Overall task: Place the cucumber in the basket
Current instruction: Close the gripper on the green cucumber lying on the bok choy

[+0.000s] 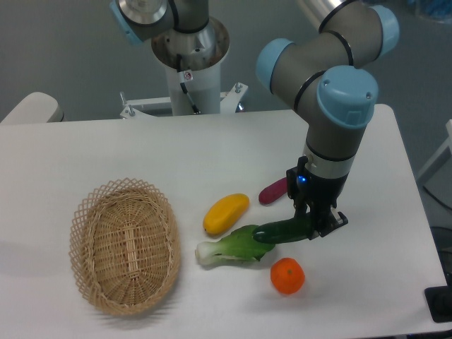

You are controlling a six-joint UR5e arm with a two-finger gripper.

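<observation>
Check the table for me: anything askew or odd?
Nothing spilled or damaged. The gripper grips the cucumber by its right end, so it juts left over the bok choy. The basket sits upright and empty.

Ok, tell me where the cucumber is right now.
The cucumber is right of centre above the table, its right end in the claw. Its left end overlaps the bok choy, with the orange just in front.
</observation>
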